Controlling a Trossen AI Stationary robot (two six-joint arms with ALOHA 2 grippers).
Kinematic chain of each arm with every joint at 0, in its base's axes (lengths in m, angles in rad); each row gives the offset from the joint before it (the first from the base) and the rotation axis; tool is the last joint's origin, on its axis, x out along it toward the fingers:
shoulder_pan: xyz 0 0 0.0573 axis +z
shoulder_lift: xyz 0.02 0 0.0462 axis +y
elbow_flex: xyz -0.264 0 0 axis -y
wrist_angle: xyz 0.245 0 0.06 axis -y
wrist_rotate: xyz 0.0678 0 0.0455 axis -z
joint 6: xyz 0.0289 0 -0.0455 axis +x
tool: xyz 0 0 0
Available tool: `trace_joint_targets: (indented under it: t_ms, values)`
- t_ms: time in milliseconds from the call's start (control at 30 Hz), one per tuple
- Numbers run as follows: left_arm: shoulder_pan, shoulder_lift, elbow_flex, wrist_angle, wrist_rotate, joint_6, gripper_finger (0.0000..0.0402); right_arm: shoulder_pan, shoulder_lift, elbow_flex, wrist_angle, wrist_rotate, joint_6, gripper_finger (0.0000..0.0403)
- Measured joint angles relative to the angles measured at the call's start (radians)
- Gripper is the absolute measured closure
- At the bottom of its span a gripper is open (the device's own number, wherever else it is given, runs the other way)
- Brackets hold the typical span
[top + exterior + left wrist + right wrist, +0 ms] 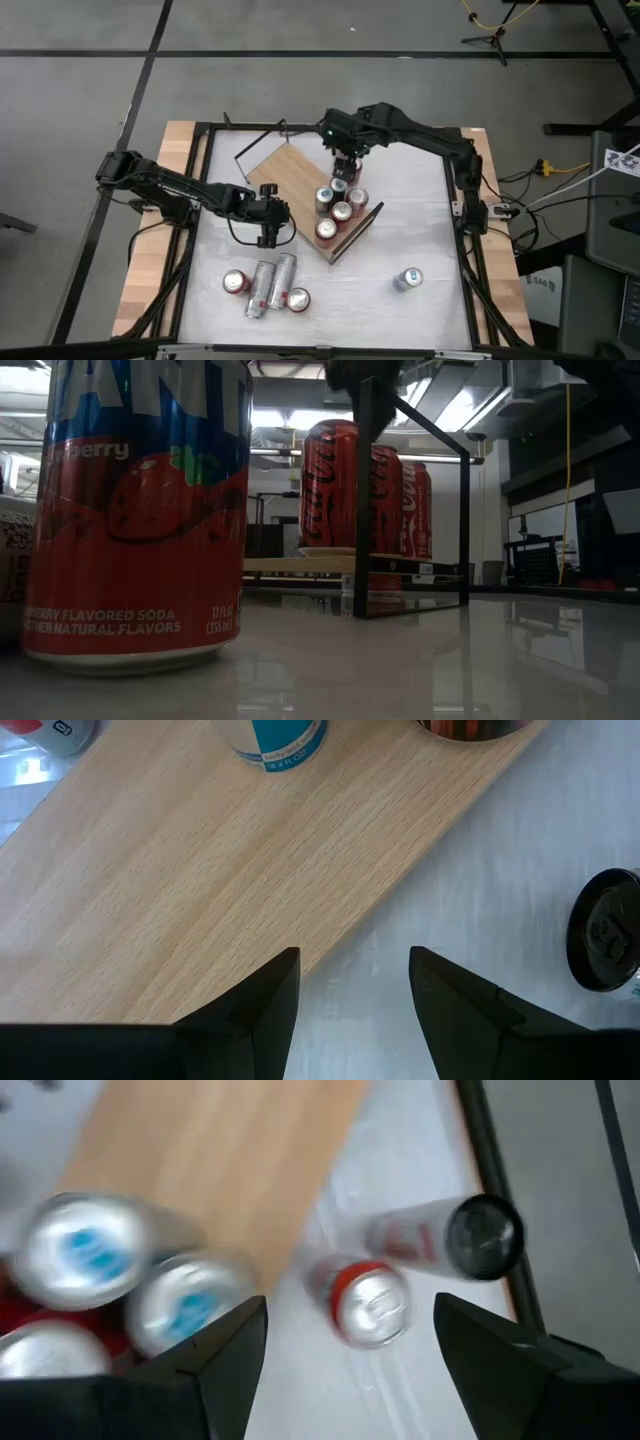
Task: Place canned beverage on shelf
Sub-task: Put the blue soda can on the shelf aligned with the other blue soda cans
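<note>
- The shelf (300, 185) lay diagonally on the white bench (420, 220), its board carrying a cluster of upright cans (338, 208) at the end nearer the right arm; the far half of the board was bare.
- The remaining cans were off the shelf: a group of four (268, 285) near the front edge of the bench on the left arm's side, two cans just behind the shelf's loaded end, and a single can with a blue top (407, 280) on the right arm's side.
- In the group of four, two cans lay on their sides with their long axes running roughly front to back; the other two appeared upright, tops showing.
- The left gripper (270, 232) hung just off the shelf's long edge, between the shelf and the group of four. Its fingers (262, 1005) were parted and grasped nothing; the left wrist view showed only board and bench between them.
- The right gripper (347, 165) was moving just behind the loaded end of the shelf. Its fingers (215, 1350) were spread and empty, with the can tops below them.
- Judgement: the left arm was nearer the group of four, which lay from its fingers toward the bench front. The lone can stood well clear of the right gripper.
- Judgement: a lying can would call for fingers set across its long axis.
</note>
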Motion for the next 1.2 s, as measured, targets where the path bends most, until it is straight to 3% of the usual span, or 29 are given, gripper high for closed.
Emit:
trace_joint_targets:
  t_ms: [267, 567, 867, 1200]
  values:
    - [0.000, 0.000, 0.000, 0.000, 0.000, 0.000, 0.0221, 0.169, -0.023, 0.081, -0.087, 0.001, 0.075, 0.0125]
    - [0.000, 0.000, -0.001, 0.029, 0.000, -0.020, 0.0221, 0.393, -0.122, -0.014, -0.086, 0.015, 0.253, 0.0125]
    - [0.000, 0.000, -0.001, 0.028, 0.000, -0.028, 0.0221, 0.694, -0.279, -0.267, -0.088, 0.069, 0.742, 0.0125]
    - [0.000, 0.000, -0.001, 0.027, 0.000, -0.029, 0.0221, 0.984, -0.291, -0.370, -0.087, 0.087, 1.177, 0.0125]
